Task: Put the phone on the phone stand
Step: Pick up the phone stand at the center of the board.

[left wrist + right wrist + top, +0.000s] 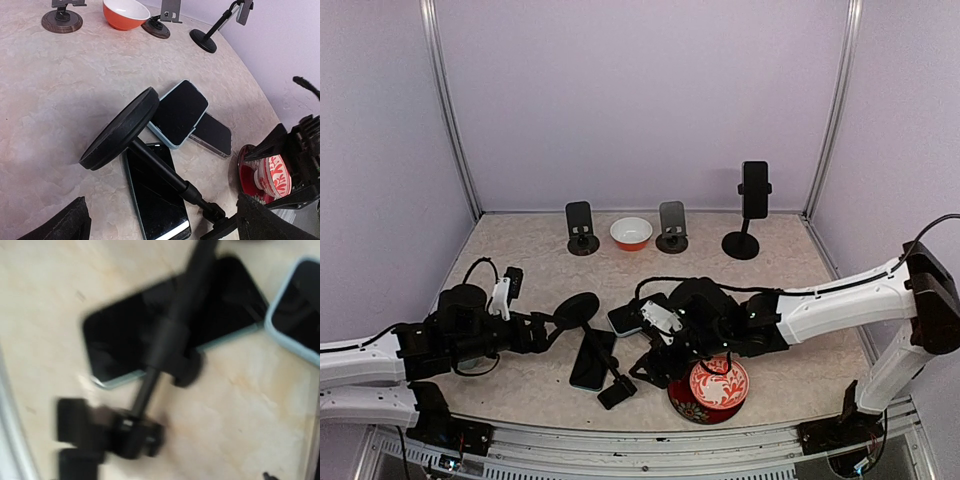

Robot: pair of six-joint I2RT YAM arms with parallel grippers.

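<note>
A black phone stand (577, 308) lies toppled on the table, its round base (122, 129) tilted up. Its pole (170, 335) crosses a black phone (590, 360) that lies flat, and its clamp (115, 435) rests near the front edge. A light-blue-cased phone (180, 112) lies partly on another dark phone (212, 134). My left gripper (548, 330) is open just left of the stand's base, and the stand lies ahead of its fingers (70, 225). My right gripper (655, 368) hovers open just right of the stand's clamp end. The right wrist view is blurred.
A red patterned bowl (710, 390) sits right beside the right gripper near the front edge. At the back stand two small phone stands (582, 228) (671, 226), an orange and white bowl (631, 232), and a tall stand holding a phone (753, 205).
</note>
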